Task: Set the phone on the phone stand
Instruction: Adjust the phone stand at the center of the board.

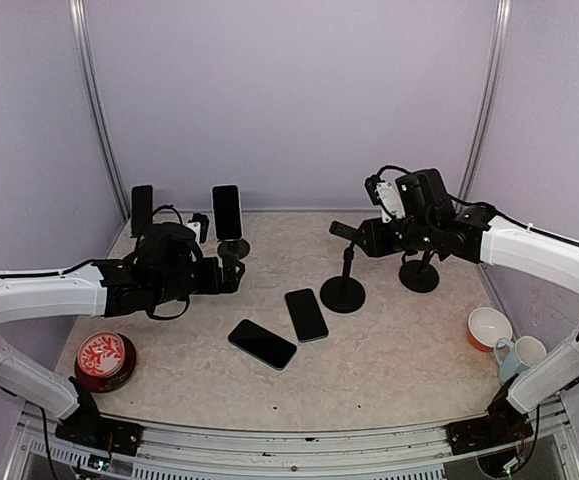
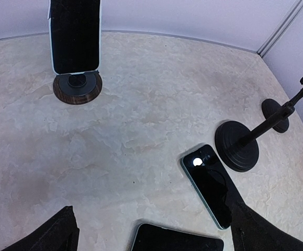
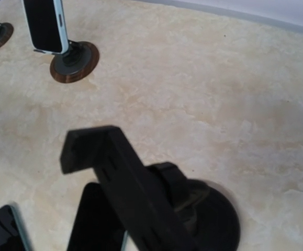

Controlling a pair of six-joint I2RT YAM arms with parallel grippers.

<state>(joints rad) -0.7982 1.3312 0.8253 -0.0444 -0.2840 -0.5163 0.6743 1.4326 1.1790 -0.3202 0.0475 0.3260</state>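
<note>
Top external view, starting at the left: the left hand (image 1: 231, 273) hangs well above the table, its fingers (image 2: 57, 235) spread wide with nothing between them. Just to its right, two phones lie flat on the surface (image 1: 399, 370), the left phone (image 1: 263, 343) close beside the right phone (image 1: 306, 314). The phone stand (image 1: 343, 292) comes next, empty, with its cradle (image 1: 342, 231) right at the right hand (image 1: 361, 238). I cannot tell whether that hand is clenched on the cradle or merely against it. To do this well, I'd steady the cradle with the right hand. The left hand should pinch the right phone by its long edges, since a flat phone gives little to grip. It can then tip the phone upright and seat it gently.
</note>
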